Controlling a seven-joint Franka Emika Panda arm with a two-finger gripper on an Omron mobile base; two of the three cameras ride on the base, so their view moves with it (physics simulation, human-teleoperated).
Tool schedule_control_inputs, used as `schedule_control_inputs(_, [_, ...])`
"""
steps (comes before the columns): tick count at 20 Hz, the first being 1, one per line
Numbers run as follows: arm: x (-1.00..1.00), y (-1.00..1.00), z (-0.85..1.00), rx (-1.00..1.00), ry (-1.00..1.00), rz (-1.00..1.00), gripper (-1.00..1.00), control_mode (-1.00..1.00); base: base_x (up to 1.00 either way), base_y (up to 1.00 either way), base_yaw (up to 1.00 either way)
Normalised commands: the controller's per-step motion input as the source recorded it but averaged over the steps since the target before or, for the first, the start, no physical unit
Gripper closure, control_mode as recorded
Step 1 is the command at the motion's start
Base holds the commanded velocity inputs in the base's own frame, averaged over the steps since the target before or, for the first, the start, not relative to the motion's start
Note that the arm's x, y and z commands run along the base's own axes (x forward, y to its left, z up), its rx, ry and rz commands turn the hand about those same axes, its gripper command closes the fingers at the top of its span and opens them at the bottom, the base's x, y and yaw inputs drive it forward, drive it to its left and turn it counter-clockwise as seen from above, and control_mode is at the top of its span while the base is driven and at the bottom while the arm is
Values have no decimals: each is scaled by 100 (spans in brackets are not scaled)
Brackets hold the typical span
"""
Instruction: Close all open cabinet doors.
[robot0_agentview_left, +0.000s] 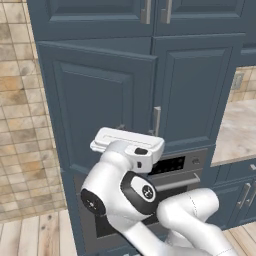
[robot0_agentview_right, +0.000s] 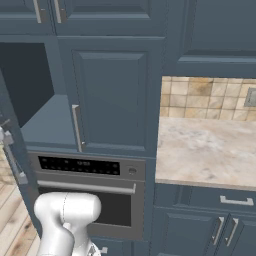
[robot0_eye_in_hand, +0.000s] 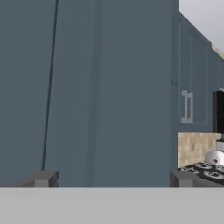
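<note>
Now the pincer (robot0_eye_in_hand: 111, 179) stands released, fingertips wide apart, pointing at the open cabinet door (robot0_agentview_left: 100, 105).

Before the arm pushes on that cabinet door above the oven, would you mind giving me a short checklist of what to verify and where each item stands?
1. Left cabinet door above the oven shut: not ok, it stands swung out, with the dark open compartment exposed in the right base view.
2. Right cabinet door of the pair shut: ok, flush with its frame.
3. Upper cabinet doors shut: ok as far as they show.
4. Gripper free: ok, fingertips apart with nothing between them.
5. Gripper facing a door panel: ok, a flat blue surface lies close ahead.
6. Contact with the door: cannot tell.
</note>
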Motion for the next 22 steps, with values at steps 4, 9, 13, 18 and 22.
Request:
schedule_control_inputs(4, [58,0,0,1,0,0,-100,-100,0,0,0])
schedule_control_inputs(9, [52,0,0,1,0,0,-100,-100,0,0,0])
schedule_control_inputs(13, [50,0,0,0,0,0,-100,-100,0,0,0])
schedule_control_inputs(18, [51,0,0,0,0,0,-100,-100,0,0,0])
schedule_control_inputs(22, [50,-2,0,2,0,1,-100,-100,0,0,0])
